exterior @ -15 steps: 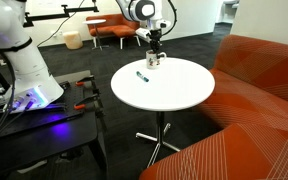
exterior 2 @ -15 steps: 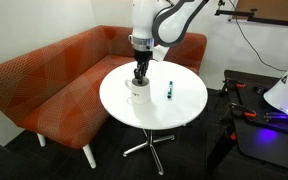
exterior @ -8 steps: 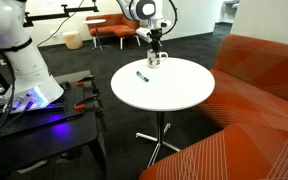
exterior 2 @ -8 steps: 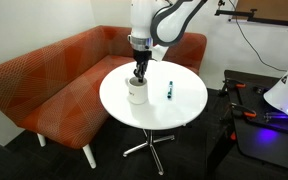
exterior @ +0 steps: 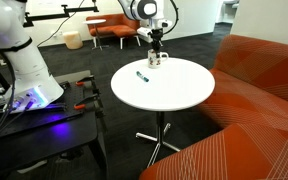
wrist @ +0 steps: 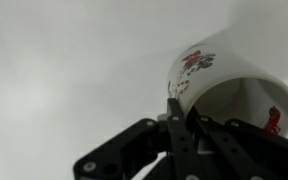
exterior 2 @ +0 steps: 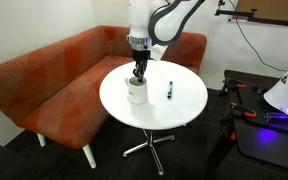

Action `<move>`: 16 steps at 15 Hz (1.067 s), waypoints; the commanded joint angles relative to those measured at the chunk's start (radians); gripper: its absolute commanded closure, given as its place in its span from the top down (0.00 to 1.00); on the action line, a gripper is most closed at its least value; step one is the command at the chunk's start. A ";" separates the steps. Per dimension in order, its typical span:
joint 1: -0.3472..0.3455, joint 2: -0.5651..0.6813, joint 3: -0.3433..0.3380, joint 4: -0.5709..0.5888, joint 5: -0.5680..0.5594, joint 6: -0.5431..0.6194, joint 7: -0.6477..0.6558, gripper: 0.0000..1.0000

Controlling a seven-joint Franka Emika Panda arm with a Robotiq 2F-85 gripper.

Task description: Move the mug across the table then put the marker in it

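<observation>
Evidently the gripper pinches the rim of the mug, which stands near the edge of the table on the sofa side. The marker lies apart on the tabletop. Its drop into the mug is not yet done, and the mug's move looks unfinished.

Open table between mug, marker

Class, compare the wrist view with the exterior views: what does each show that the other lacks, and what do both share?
Only the wrist view shows the inside of the mug and its print close up. Only the exterior views show the marker lying apart from the mug, the orange sofa and the star-shaped base. Both share the mug, the gripper at its rim and the white table top.
</observation>
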State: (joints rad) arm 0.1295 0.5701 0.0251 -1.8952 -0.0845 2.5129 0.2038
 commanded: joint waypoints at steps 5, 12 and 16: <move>-0.001 -0.003 -0.050 0.027 0.013 -0.037 0.028 0.02; -0.046 -0.006 -0.072 0.028 0.064 -0.038 0.034 0.02; -0.086 -0.007 -0.081 0.025 0.107 -0.035 0.039 0.02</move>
State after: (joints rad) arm 0.0666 0.5715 -0.0504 -1.8916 -0.0116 2.5126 0.2241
